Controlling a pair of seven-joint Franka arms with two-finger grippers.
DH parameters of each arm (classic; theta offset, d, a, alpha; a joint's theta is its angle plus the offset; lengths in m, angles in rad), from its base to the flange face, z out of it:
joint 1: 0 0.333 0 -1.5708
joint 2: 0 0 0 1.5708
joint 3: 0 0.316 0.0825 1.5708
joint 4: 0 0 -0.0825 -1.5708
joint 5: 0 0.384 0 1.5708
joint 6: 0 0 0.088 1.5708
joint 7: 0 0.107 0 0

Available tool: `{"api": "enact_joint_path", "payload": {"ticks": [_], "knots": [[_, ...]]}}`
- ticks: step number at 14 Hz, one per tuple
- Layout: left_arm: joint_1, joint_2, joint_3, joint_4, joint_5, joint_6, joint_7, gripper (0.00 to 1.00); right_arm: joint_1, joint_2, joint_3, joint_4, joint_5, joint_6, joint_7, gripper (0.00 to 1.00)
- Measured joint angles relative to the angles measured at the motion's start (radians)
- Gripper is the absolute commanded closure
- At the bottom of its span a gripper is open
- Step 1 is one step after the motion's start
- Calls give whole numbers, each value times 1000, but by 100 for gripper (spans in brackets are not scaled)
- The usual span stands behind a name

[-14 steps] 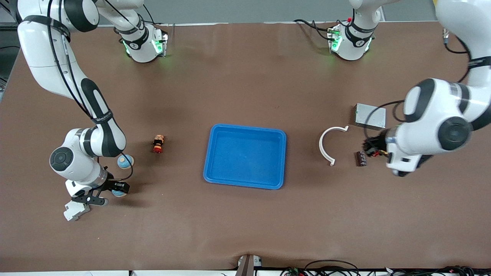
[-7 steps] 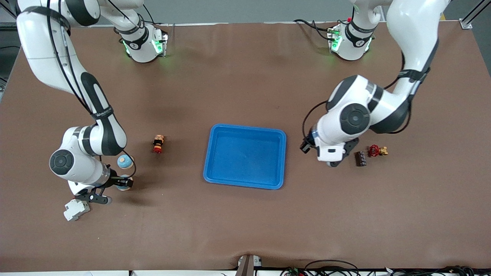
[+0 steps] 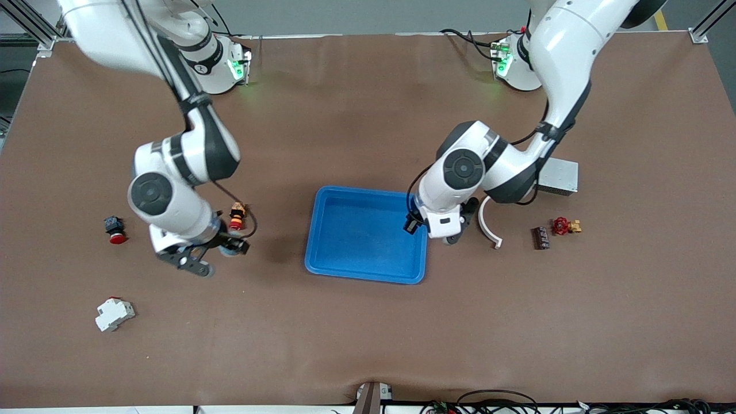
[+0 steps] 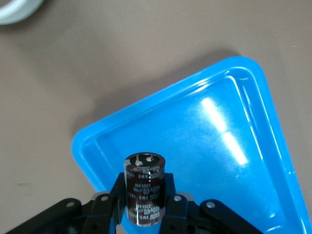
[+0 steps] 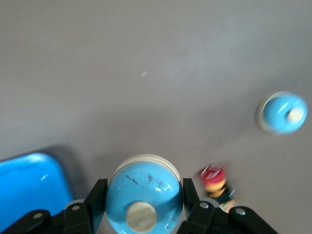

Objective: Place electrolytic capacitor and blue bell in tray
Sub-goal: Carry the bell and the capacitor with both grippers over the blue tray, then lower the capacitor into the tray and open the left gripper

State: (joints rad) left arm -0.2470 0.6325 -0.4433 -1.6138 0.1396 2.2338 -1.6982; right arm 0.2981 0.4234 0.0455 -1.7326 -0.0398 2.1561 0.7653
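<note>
Now each pincer pinches one part: left (image 4: 144,214) a capacitor (image 4: 144,192), right (image 5: 142,214) one bell (image 5: 142,190) of two.

The left gripper (image 3: 415,225), closed on the electrolytic capacitor (image 4: 144,187), has been carried over the tray (image 3: 368,270) rim. The right gripper (image 3: 221,248) has been lifted with the blue bell (image 5: 144,195), toward the tray

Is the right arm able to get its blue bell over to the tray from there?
Probably yes. The right gripper holds the blue bell above bare table beside the tray; nothing stands between them, and the left gripper is over the tray's other end.
</note>
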Motion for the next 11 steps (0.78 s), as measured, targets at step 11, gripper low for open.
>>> {"api": "enact_joint_path", "payload": {"ticks": [11], "knots": [[-70,104,84,-37,0,153,-32,100,264,43,-4,-20,-59,47,464,100]]}}
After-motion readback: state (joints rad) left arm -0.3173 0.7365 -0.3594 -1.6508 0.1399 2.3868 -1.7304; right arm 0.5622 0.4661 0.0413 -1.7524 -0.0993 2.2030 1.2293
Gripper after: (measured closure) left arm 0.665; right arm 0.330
